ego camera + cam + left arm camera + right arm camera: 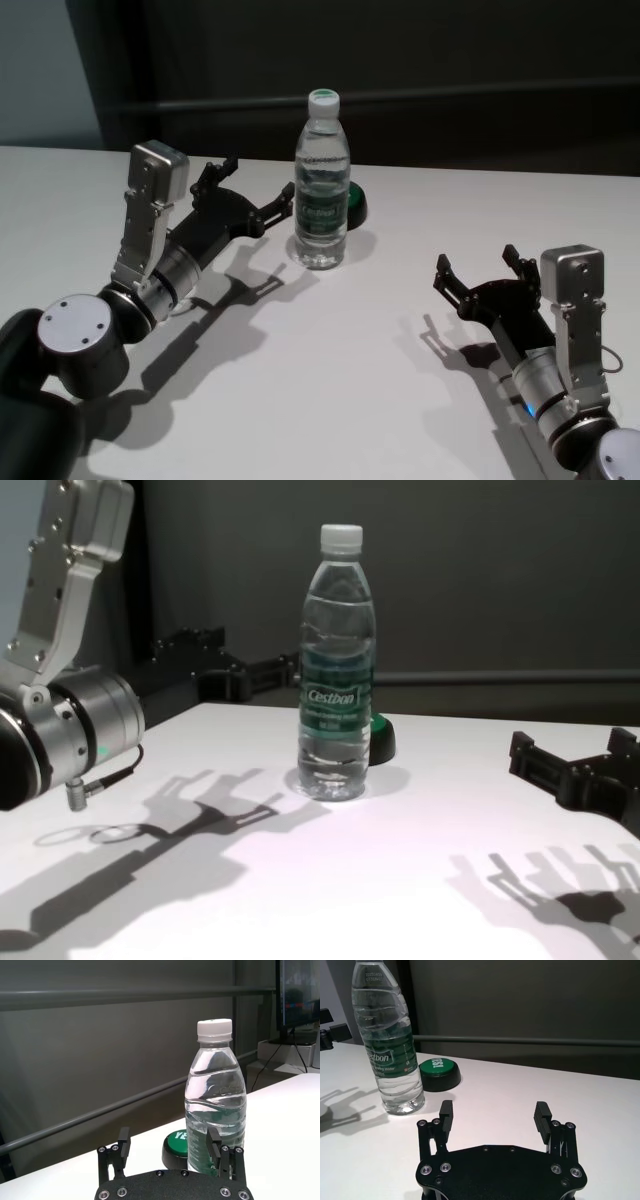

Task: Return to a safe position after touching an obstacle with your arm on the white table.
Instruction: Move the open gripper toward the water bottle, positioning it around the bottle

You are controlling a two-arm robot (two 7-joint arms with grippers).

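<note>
The Cestbon water bottle (322, 182) stands upright, long axis vertical and white cap up, toward the far middle of the white bench (380, 380), with broad bare surface in front and to both sides. The left end effector (250, 195), fingers apart, sits just beside the bottle's left side; the head view shows one fingertip at the label, though contact is unclear. The right end effector (478, 268), also spread, hovers well apart near the right. Only the wrist views show lettering on the green button (439, 1073) behind the bottle.
</note>
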